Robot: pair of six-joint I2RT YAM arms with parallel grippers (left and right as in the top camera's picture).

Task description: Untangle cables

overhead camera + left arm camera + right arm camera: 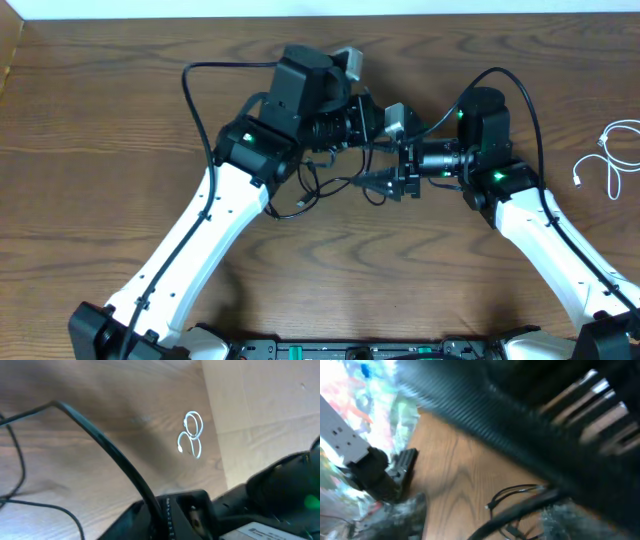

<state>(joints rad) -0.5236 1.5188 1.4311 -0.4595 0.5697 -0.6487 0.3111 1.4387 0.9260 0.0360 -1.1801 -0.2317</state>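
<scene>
Left arm (290, 100) overhangs thin, looped black cables (316, 190); white cable (192, 436) coils apart.

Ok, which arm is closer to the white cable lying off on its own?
Right. The right arm stands just left of the white cable; the left arm is much farther left, across the table.

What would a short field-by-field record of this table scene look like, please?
surface: wooden table
black cables: tangled loosely mid-table, beneath where the two arms meet
white cable: lying by itself near the table's right edge, apart from the tangle
left gripper: shut, with a curving black strand running into it
right gripper: over the tangle; open or shut unclear, wrist view blurred
task status: black cables not yet untangled
</scene>
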